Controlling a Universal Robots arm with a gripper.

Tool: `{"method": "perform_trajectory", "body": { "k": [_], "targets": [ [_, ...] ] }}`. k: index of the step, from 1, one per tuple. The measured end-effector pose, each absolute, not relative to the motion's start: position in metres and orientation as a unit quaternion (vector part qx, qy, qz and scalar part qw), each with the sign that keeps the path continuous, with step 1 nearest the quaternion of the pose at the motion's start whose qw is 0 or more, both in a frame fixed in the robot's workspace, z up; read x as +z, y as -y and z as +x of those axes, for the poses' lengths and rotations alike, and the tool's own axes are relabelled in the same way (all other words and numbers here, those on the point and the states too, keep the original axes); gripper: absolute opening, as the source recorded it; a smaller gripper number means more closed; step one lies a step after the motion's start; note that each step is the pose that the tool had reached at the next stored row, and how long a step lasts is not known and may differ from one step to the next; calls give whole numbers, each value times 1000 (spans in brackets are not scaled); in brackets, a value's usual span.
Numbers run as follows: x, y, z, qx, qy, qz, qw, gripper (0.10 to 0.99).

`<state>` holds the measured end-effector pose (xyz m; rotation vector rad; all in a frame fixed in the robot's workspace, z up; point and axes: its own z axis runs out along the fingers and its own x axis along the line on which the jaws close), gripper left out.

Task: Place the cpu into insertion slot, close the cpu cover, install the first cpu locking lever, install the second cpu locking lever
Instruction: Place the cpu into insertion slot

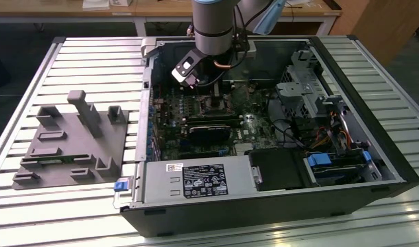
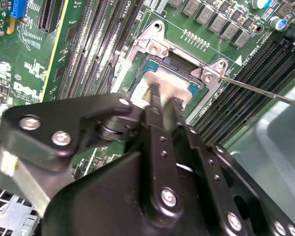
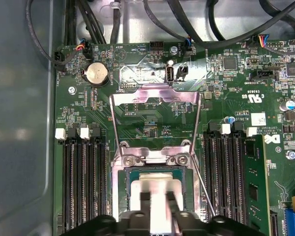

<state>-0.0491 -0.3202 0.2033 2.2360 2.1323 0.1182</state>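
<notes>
Covering cpu [image 3: 155,183] partly, pincer [image 3: 158,196] over insertion slot [image 3: 126,189]

I note my arm [image 1: 215,23] is a silver-grey cylinder with a black band and a pale blue joint cap [image 1: 268,18]. A white-and-black camera block [image 1: 185,69] is mounted at the wrist. The gripper [image 2: 163,101] housing is matte black, studded with silver screws [image 2: 61,138].

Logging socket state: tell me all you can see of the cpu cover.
The thin silvery metal frame plate, the cpu cover, is swung open, folded back from the silvery-rimmed square insertion slot in the first wrist view. Its cut-out middle shows green board. Its hinged end meets the slot's edge by two screws. The black gripper is apart from it.
</notes>
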Motion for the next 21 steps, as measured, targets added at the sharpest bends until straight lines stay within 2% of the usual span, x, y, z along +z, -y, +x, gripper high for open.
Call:
{"method": "perform_trajectory", "body": {
  "k": [2,3,4,21],
  "targets": [
    [203,320,-49,38,-689,723,25,169],
    [203,320,-49,38,-689,723,25,169],
    [203,320,-49,38,-689,723,25,110],
    [203,320,-49,38,-668,743,26,106]
  ]
}}
